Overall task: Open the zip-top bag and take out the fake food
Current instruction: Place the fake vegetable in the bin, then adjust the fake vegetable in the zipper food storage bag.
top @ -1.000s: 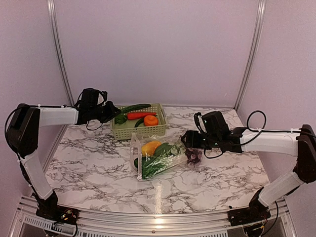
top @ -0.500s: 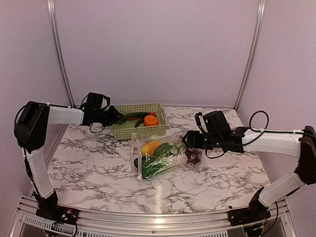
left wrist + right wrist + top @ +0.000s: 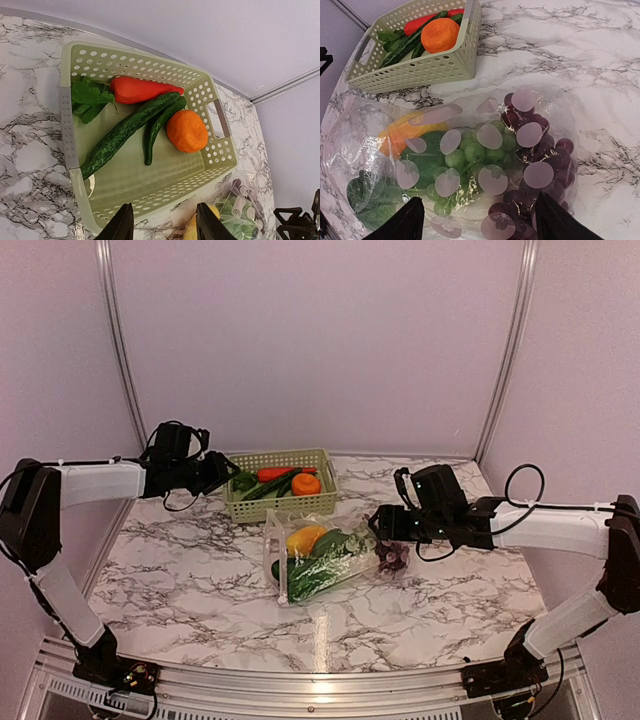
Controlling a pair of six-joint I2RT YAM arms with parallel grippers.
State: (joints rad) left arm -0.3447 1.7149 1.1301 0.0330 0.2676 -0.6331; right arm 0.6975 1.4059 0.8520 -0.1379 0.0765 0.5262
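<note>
On the table (image 3: 180, 570) the basket (image 3: 285, 506) sits at the back, holding a carrot (image 3: 137, 90), a cucumber (image 3: 127, 132) and a round fruit (image 3: 186, 131), with the bag (image 3: 320, 565) just before it, grapes (image 3: 557, 155) inside at its right end.

The zip-top bag (image 3: 355, 135) is thin clear plastic, crinkled and glossy, with pale matt round spots printed on its film. Inside it, the purple grapes (image 3: 540, 150) look smooth and shiny. At upper left of the right wrist view, the basket (image 3: 68, 135) is pale green moulded plastic, perforated, with a dull satin finish. Its cucumber (image 3: 127, 132) has a rough, pebbled skin, the orange (image 3: 186, 131) a finely dimpled matt one, and the carrot (image 3: 137, 90) is smooth. The table (image 3: 200, 580) is a marble-patterned, polished surface. The frame rail (image 3: 510, 350) is brushed metal. The left arm's casing (image 3: 100, 483) is smooth white plastic.
</note>
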